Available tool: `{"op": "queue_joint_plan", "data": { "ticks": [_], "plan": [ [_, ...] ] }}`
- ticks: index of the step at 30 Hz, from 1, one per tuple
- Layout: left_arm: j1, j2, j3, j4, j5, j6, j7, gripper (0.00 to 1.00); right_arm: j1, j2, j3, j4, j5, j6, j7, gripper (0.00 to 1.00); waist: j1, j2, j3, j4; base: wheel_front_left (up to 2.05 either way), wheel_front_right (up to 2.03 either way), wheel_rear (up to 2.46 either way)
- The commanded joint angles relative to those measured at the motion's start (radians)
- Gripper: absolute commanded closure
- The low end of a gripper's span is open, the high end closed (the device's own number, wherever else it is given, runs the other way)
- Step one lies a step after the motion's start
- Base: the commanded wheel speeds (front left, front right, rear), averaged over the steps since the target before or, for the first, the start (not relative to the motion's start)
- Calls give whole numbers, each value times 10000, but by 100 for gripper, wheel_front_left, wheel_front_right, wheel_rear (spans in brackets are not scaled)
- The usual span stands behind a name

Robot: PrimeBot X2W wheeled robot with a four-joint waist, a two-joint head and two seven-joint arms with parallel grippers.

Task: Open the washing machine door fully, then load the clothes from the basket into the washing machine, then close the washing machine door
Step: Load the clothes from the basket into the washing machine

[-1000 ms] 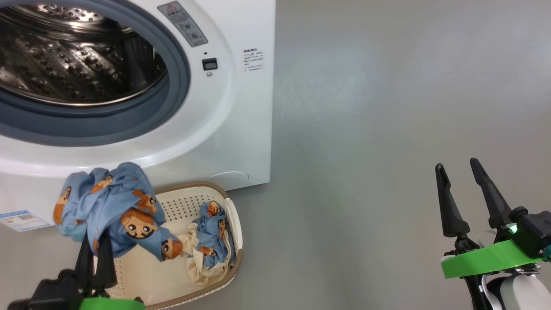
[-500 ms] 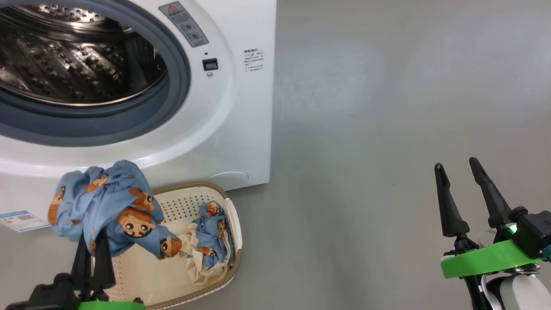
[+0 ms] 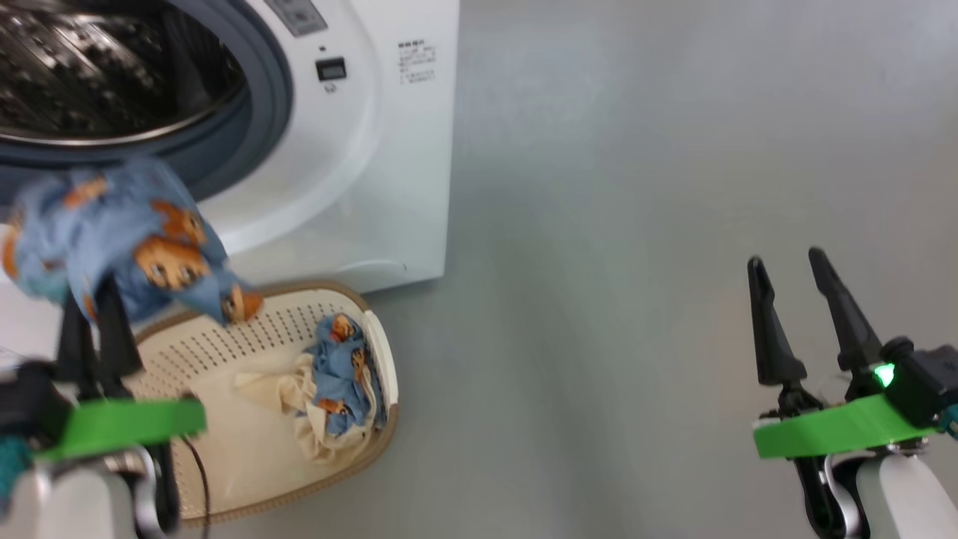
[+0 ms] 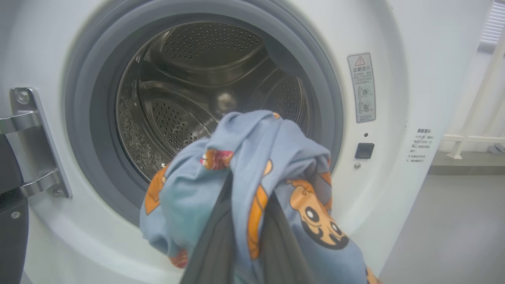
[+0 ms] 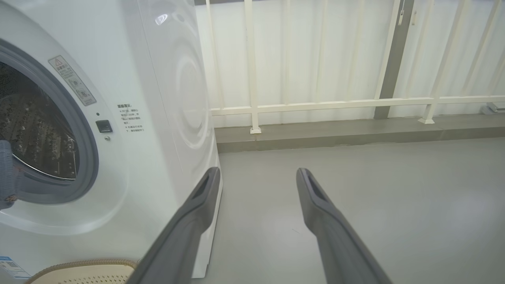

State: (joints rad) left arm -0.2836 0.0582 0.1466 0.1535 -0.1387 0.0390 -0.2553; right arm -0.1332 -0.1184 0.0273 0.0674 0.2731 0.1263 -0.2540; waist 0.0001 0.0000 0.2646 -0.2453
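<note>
While the left gripper (image 3: 93, 326) is clamping a blue printed garment (image 3: 112, 239) in the head view, that bundle is hanging above the basket (image 3: 224, 337), just before the washer (image 3: 374, 150) mouth. More clothes (image 3: 337, 382) are lying in the basket's right end. The right gripper (image 3: 786, 260) is hovering over bare floor (image 3: 599, 224), well apart, fingers spread and empty. From the left wrist, the garment is draping over the pinched fingers, facing the open drum (image 4: 189, 98); the door (image 4: 10, 228) is standing swung aside at the hinge (image 4: 35, 142). From the right wrist, the parted fingers are pointing past the washer's corner toward a railing (image 5: 315, 104).
</note>
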Motion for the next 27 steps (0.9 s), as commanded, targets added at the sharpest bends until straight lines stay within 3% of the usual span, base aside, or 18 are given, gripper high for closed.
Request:
{"op": "queue_joint_plan", "data": {
  "ticks": [1, 20, 27],
  "plan": [
    [-610, 361, 385, -34, 72, -36, -64, 100, -351, -19, 166, -300, 20, 44, -78, 0, -1, 0, 562, -208, 0, 0, 0],
    [-6438, 2431, 693, 4016, 636, 240, -64, 100, -1797, 452, 322, -521, 222, 44, -78, 0, -1, 0, 2884, -1188, 0, 0, 0],
    [-7659, 2932, 657, 5099, 806, 334, -65, 100, -1977, 533, 468, -546, 268, 44, -78, 0, -1, 0, 3300, -1413, 0, 0, 0]
  ]
}}
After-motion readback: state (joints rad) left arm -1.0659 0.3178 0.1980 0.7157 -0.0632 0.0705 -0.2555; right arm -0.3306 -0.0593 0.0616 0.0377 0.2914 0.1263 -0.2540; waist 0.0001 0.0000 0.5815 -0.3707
